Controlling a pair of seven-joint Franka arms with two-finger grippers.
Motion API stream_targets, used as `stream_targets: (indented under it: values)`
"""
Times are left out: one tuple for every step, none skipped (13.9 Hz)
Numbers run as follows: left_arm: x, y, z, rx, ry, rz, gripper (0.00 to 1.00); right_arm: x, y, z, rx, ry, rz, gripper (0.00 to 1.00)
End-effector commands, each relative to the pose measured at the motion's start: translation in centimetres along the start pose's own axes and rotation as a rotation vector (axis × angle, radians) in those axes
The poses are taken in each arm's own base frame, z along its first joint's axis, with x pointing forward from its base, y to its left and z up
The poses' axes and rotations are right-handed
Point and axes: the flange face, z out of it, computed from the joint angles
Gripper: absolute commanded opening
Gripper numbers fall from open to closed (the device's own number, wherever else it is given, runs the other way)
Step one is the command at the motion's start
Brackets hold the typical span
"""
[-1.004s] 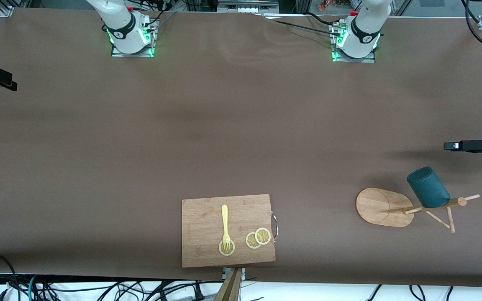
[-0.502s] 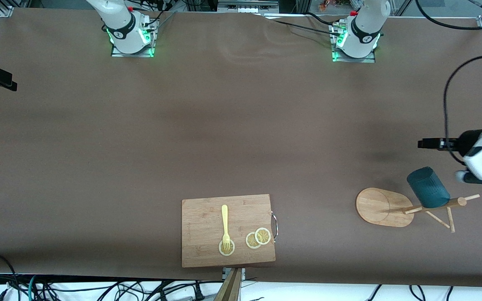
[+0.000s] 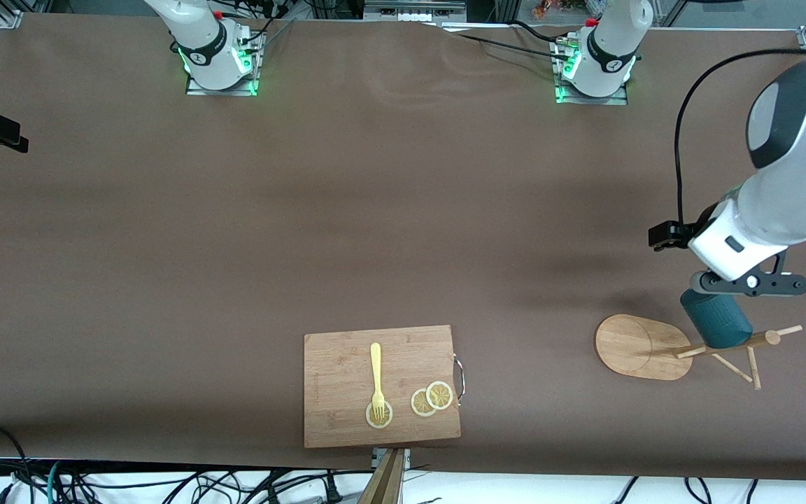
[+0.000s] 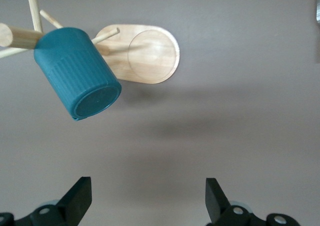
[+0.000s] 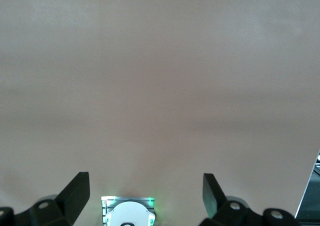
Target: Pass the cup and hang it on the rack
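Observation:
The dark teal cup (image 3: 718, 323) hangs on a peg of the light bamboo rack (image 3: 637, 346), near the left arm's end of the table. In the left wrist view the cup (image 4: 75, 73) shows its ribbed wall and flat bottom, with the rack's oval base (image 4: 150, 55) beside it. My left gripper (image 3: 751, 283) is up in the air over the cup. It is open and empty (image 4: 148, 188), with bare table between its fingers. My right gripper (image 5: 145, 186) is open and empty over bare table by its own base. Its fingertips show at the left edge of the front view.
A rectangular wooden cutting board (image 3: 347, 392) lies near the front edge. On it are a yellow fork (image 3: 376, 374) and lemon slices (image 3: 432, 399). The arm bases (image 3: 217, 63) stand along the table's back edge. A black cable (image 3: 683, 140) trails from the left wrist.
My left arm has swung in from the table's edge at its own end and now sits over the cup. The cup, rack and board have not moved.

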Motion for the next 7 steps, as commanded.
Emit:
stream_targets:
  values:
    - [-1.4,-0.2,-2.3,-0.027,0.04,0.047,1.0,-0.1,0.2,-0.2,0.017,0.012,0.003,1.0]
    - [-1.4,-1.2,-2.3,-0.04,0.041,0.039,1.0,-0.1,0.2,-0.2,0.017,0.012,0.003,1.0]
    - [-1.2,-2.4,-2.0,-0.058,0.036,0.025,1.0,-0.1,0.2,-0.2,0.017,0.012,0.003,1.0]
    - [-1.1,-3.7,-1.6,-0.114,0.028,0.004,1.0,-0.2,0.4,-0.2,0.017,0.012,0.006,1.0]
    - [-1.4,-4.4,-1.6,-0.155,0.026,-0.013,1.0,-0.2,0.4,-0.2,0.017,0.012,0.006,1.0]
    - [-2.6,-4.1,-3.0,-0.134,0.058,-0.02,1.0,-0.2,0.5,-0.2,0.017,0.011,0.009,1.0]
    - [-3.8,-2.8,-2.7,-0.116,0.061,-0.013,1.0,-0.2,0.5,-0.2,0.017,0.011,0.009,1.0]
